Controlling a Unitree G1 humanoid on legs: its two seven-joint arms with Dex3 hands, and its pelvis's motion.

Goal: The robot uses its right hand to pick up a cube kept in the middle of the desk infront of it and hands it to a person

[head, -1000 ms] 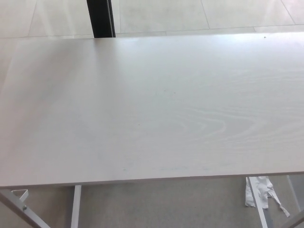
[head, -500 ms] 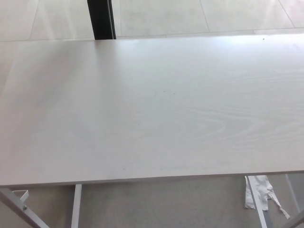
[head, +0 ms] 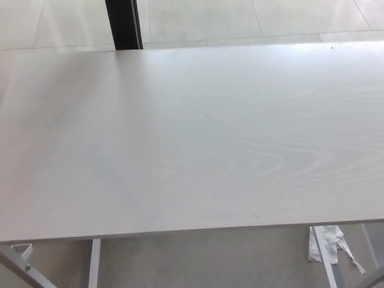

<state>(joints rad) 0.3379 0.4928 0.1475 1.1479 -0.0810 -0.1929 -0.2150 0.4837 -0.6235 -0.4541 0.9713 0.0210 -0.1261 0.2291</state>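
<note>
Pale floor tiles (head: 198, 18) lay beyond the white wood-grain table (head: 192, 132) we faced. We saw neither hand and no cube, so its position and heading stayed unknown. White scrap (head: 327, 243) lay below.

You have the whole desk (head: 192, 138) top to move across: its pale surface lies bare from near edge to far edge. Beyond the far edge, a dark post (head: 123, 24) stands upright at upper left.
</note>
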